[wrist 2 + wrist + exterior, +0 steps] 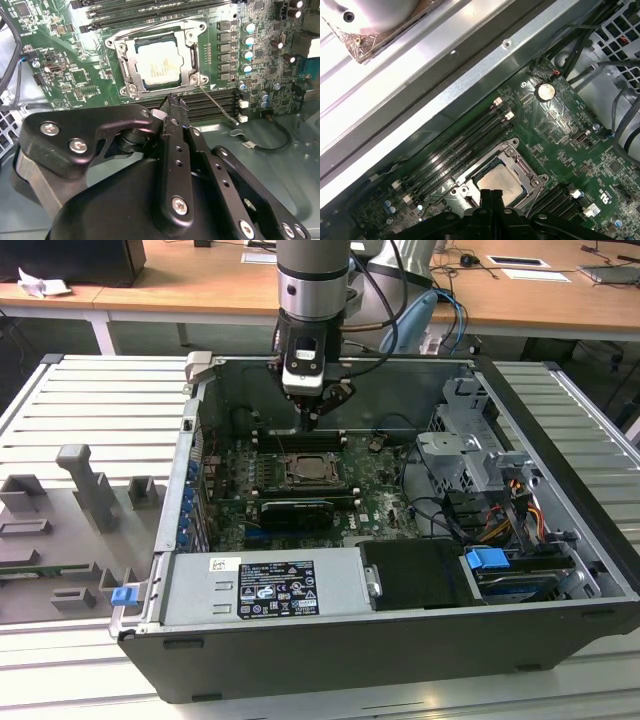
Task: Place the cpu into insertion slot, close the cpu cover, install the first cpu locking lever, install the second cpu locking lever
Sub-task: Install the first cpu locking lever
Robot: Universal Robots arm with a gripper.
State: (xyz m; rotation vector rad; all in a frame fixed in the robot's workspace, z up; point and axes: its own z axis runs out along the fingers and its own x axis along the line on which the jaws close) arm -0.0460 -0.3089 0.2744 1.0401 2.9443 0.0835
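The cpu (157,62) lies in the insertion slot (312,469) on the green board, its pale silver face showing through the window of the cpu cover (131,67), which lies flat over it. A thin wire locking lever (218,106) sticks out from the socket's corner over the memory slots. My gripper (173,100) hangs just above the socket's edge on the side of those slots, shut with nothing between its fingers. In the exterior view the gripper (312,421) sits a little behind the socket. The first wrist view has the fingertips (492,195) over the cpu (500,180).
Long memory slots (210,102) run beside the socket. A long black card (295,510) lies in front of it, and a grey power supply (262,585) sits at the case front. A drive cage (470,450) with cables fills the exterior view's right. The case's back wall (445,95) is close.
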